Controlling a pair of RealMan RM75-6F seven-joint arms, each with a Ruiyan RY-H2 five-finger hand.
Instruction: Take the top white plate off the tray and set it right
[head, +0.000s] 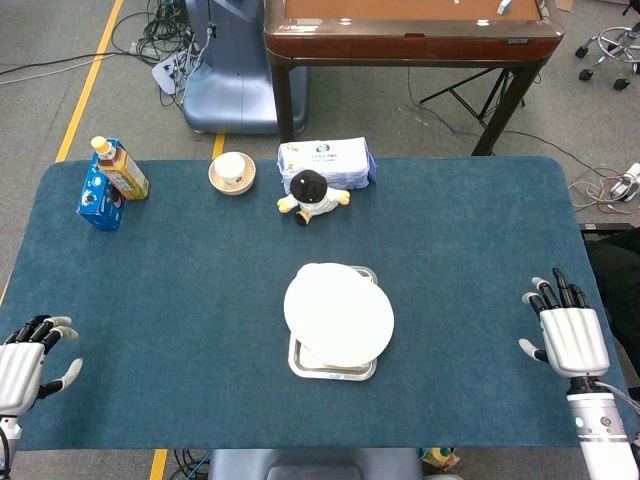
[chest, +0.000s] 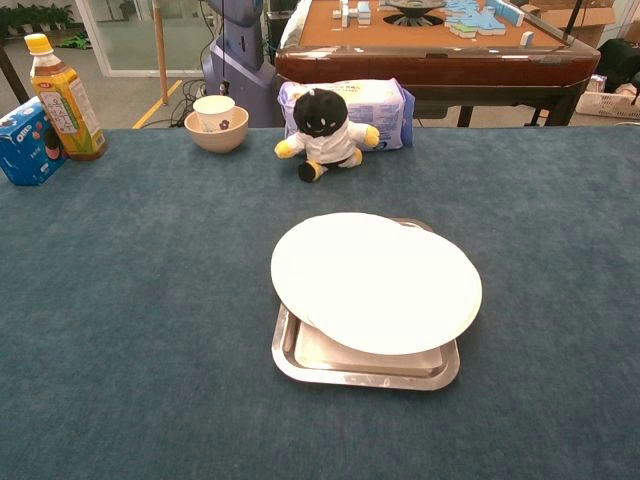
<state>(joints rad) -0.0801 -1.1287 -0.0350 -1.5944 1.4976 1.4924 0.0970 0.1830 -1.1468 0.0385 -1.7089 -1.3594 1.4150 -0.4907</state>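
A: Far left, left hand (head: 28, 362) is held up above the table's near-left corner. Fingers look loosely curled, holding nothing; the head view cuts it off at the edge, but I can tell it is half-spread, not curled shut.

B: Noted. Back left?

A: Blue biscuit box (chest: 27, 142) and tea bottle (chest: 62, 96) side by side at the far left edge. Then a small bowl (chest: 217, 127) with a paper cup standing in it. All well apart from the work.

B: Centre?

A: Metal tray (chest: 365, 372), near the middle of the blue table (head: 180, 290). Top white plate (chest: 385, 285) sits on it, overhanging the tray's rim; a second white edge shows under it toward the left, stacked off-centre. The plate is round, so no long axis to align with.

B: Behind it?

A: Plush doll (chest: 322, 130) in front of a tissue pack (chest: 378, 102), both clear of the tray.

B: Right side?

A: Right hand (head: 568, 330) is palm down, fingers spread, empty, near the right edge. The plate lies to its left, with open cloth between. The right hand stands nearer; it seems slightly better placed, as the plate overhangs that way. Nothing blocks the path.
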